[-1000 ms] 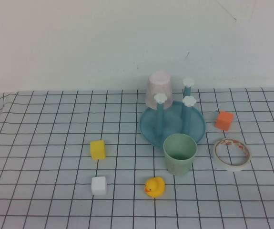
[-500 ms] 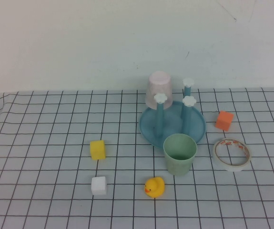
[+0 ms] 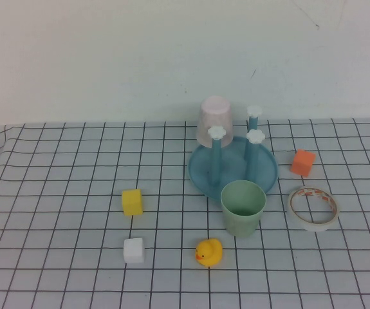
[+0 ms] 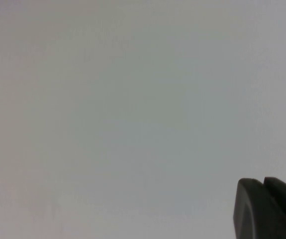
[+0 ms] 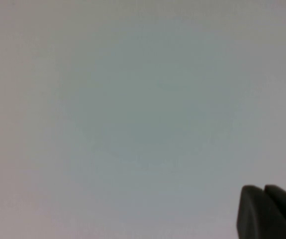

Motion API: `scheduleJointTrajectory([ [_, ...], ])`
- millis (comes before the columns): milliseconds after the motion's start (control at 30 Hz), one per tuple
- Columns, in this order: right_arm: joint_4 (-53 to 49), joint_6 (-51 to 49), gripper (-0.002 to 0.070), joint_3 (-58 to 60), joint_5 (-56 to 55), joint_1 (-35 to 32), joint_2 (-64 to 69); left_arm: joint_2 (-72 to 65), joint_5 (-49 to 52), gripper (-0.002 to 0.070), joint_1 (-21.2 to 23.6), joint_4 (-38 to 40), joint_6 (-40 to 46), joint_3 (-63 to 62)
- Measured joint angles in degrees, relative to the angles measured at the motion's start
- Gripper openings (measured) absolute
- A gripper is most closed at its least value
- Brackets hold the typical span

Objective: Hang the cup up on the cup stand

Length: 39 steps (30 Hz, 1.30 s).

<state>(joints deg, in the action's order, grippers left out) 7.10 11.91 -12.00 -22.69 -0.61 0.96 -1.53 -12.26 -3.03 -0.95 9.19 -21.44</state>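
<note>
Gridded cloth (image 3: 56, 193) under matte tapered cup (image 3: 242, 207).

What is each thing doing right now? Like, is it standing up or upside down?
Green cup: upright, mouth up, on the table, not hung.
Pink cup: upside down on a peg.
Cup stand: upright, three pegs free.
Tape roll: lying flat.
Rubber duck: upright.
Left gripper: shut, holding nothing.
Right gripper: shut, holding nothing.

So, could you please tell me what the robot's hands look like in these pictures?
Little shows: the left hand and right hand each appear only in their wrist views as two matte black, round-cornered fingers pressed together. No cables or markings show; neither arm appears in the high view.
</note>
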Motion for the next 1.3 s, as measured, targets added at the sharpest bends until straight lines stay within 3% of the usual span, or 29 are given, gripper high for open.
scheduleJointTrajectory([
  [167, 0.35, 0.57, -0.0001, -8.59, 9.14, 0.00, 7.67, -8.48, 16.44, -0.0001, 0.00, 0.38, 0.19, -7.69],
  [333, 0.35, 0.66, -0.0001, -15.94, 25.62, 0.00, 17.18, -18.33, 31.55, -0.0001, 0.00, 2.50, -3.90, -9.72],
  [467, 0.73, 0.66, -0.0001, -18.47, 44.03, 0.00, 26.94, -25.07, 40.12, -0.0001, 0.00, 7.86, -5.36, -9.62],
  [567, 1.33, 0.66, -0.0001, -18.47, 50.59, 0.00, 32.68, -28.02, 42.26, -0.0002, 0.00, 10.96, -5.39, -8.87],
  [800, 5.39, 0.66, -0.0001, -18.47, 54.21, 0.00, 42.27, -34.01, 44.10, -0.0001, 0.00, 15.97, -5.50, -5.27],
  [1167, 10.78, 0.66, -0.0001, -18.59, 54.42, 0.00, 60.89, -38.65, 47.19, -0.0001, 0.00, 17.74, -5.60, -4.95],
  [1300, 16.57, 6.24, -0.0001, -20.17, 56.30, 0.00, 69.44, -38.65, 47.19, -0.0002, 0.00, 17.73, -5.60, -4.95],
])
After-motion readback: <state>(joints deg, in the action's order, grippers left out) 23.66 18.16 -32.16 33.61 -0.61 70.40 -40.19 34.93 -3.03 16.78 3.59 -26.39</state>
